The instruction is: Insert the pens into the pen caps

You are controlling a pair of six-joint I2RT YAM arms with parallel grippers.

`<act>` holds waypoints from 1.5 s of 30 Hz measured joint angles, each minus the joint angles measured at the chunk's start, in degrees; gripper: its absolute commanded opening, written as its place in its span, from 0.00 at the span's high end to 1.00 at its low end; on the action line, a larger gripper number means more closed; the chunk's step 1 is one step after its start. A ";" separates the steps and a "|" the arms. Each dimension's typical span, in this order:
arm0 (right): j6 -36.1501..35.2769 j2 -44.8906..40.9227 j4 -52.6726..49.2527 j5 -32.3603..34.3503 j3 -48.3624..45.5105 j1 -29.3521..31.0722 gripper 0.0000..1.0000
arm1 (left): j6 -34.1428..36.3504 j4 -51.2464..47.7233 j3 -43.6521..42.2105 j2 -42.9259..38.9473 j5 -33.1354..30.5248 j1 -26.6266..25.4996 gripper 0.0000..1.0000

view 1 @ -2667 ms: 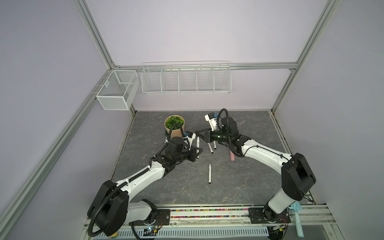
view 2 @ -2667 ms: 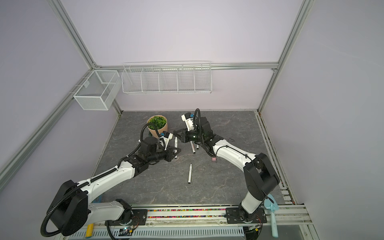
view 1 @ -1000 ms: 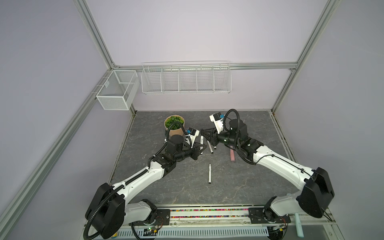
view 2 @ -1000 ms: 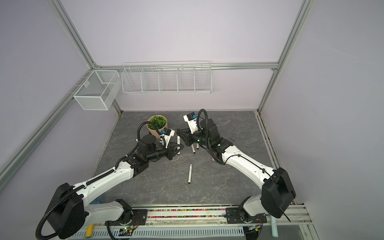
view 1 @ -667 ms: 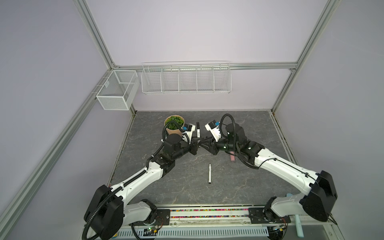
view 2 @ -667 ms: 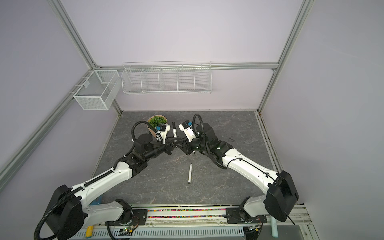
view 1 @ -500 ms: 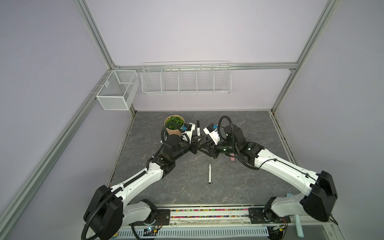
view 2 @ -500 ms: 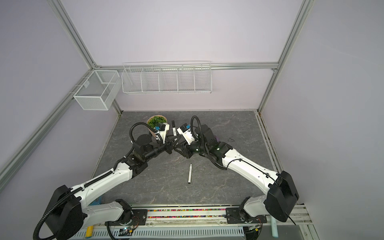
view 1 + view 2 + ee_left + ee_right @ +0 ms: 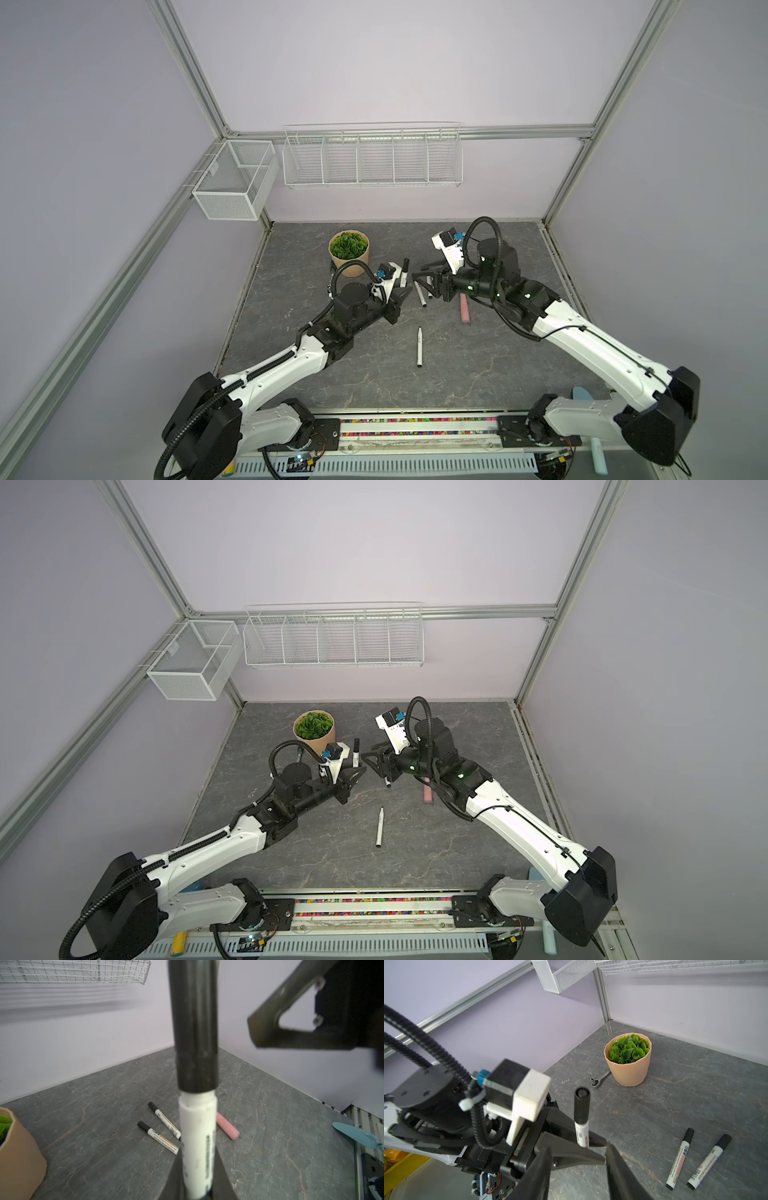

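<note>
The left gripper (image 9: 400, 296) is clamped on the white barrel of a pen (image 9: 404, 272) and holds it upright, with its black cap (image 9: 194, 1022) on top. Just beside it, facing it, the right gripper (image 9: 420, 271) has its jaws apart with nothing between them. Below that gripper, a second pen (image 9: 679, 1159) and a third pen (image 9: 709, 1161), both capped, lie side by side on the grey table (image 9: 478, 365). A fourth pen (image 9: 420, 347) lies alone nearer the front, its dark tip bare. A pink handle (image 9: 464, 309) lies under the right arm. A plant pot (image 9: 349, 253) stands behind the left gripper, with a ratchet wrench (image 9: 600, 1079) at its foot.
</note>
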 measured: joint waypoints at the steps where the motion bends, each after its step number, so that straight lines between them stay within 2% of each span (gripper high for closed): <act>1: -0.04 0.24 0.07 0.00 0.63 0.00 0.55 | 0.24 -0.22 -0.37 0.00 -0.50 -0.44 1.00; 15: 0.52 7.63 0.76 0.70 4.50 -0.11 0.60 | 1.01 -1.27 -1.53 -1.14 -3.26 -2.16 1.00; 28: 4.02 8.09 2.89 -2.05 3.28 -0.09 0.72 | 1.31 -1.22 -1.53 -1.14 -3.56 -2.14 1.00; 37: 5.66 8.15 5.03 -3.10 1.49 -0.13 0.88 | 0.42 -1.57 -1.46 -1.14 -3.04 -2.14 1.00; 45: 7.72 8.96 6.49 -8.33 1.31 -2.71 0.91 | -0.48 -1.88 -0.42 -1.14 -2.75 -2.14 1.00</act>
